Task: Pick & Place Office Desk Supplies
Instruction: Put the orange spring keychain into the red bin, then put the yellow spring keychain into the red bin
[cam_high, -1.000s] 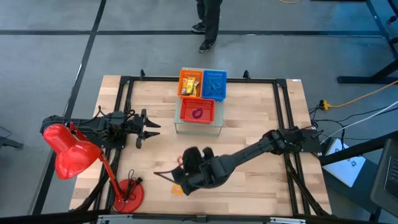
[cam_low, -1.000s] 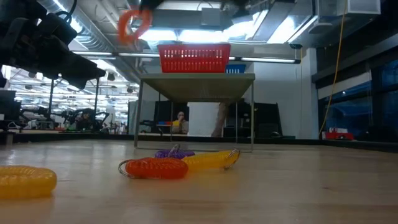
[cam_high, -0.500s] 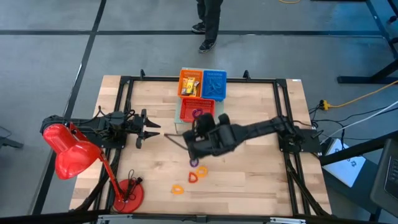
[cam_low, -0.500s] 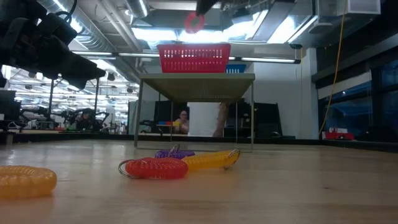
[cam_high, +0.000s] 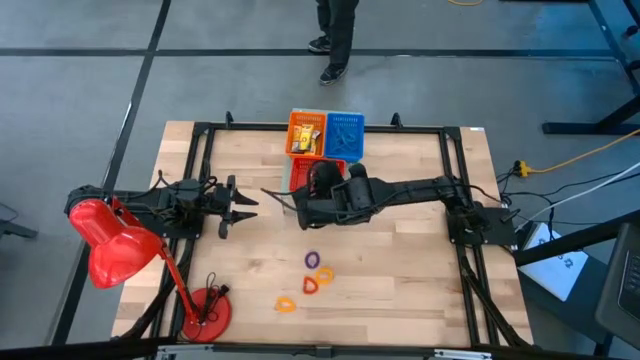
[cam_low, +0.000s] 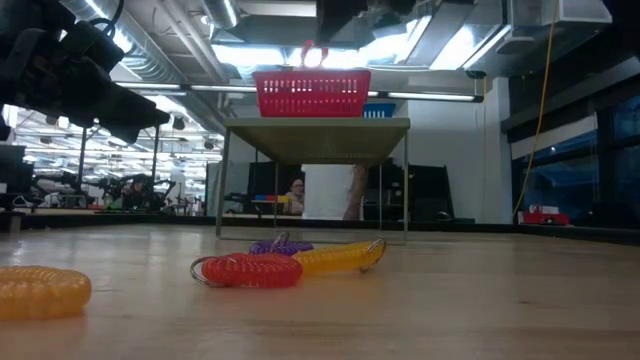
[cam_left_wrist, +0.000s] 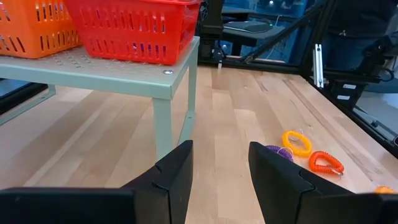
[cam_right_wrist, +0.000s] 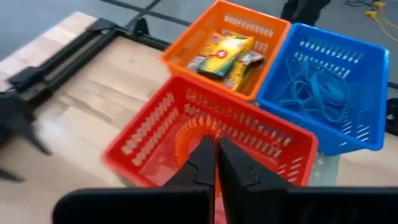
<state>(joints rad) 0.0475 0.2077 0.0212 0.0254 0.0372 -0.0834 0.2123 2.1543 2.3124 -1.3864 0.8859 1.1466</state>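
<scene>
My right gripper (cam_right_wrist: 216, 163) is shut on an orange coiled loop (cam_right_wrist: 198, 135) and hangs over the red basket (cam_right_wrist: 142, 144), which stands on a grey-green stand (cam_left_wrist: 112, 73). In the low view the loop (cam_low: 312, 55) is just above the basket's rim (cam_low: 312, 93). On the table lie a purple loop (cam_high: 313, 260), a yellow loop (cam_high: 325, 273), an orange loop (cam_high: 316, 284) and a yellow-orange loop (cam_high: 286, 304). My left gripper (cam_high: 238, 208) waits at the table's left, open and empty (cam_left_wrist: 221, 174). My right gripper pinches the orange loop's coil (cam_right_wrist: 200, 144) between its two fingertips. The fingers slant downward from the table's near side toward the far edge. The loop sticks out beyond the fingertips, lifted clear above the red basket.
Behind the red basket stand an orange basket (cam_right_wrist: 231, 50) with yellow boxes and a blue basket (cam_right_wrist: 323, 84) with blue cords. A red desk lamp (cam_high: 115, 245) with its round base (cam_high: 205, 312) stands at the near left. A person (cam_high: 335, 35) stands beyond the far edge.
My right gripper has risen and gone from the table's near side, by the loose loops, toward the far edge until it hangs over the red basket. It has tipped further down and stayed shut, carrying the orange loop along clear of the table.
</scene>
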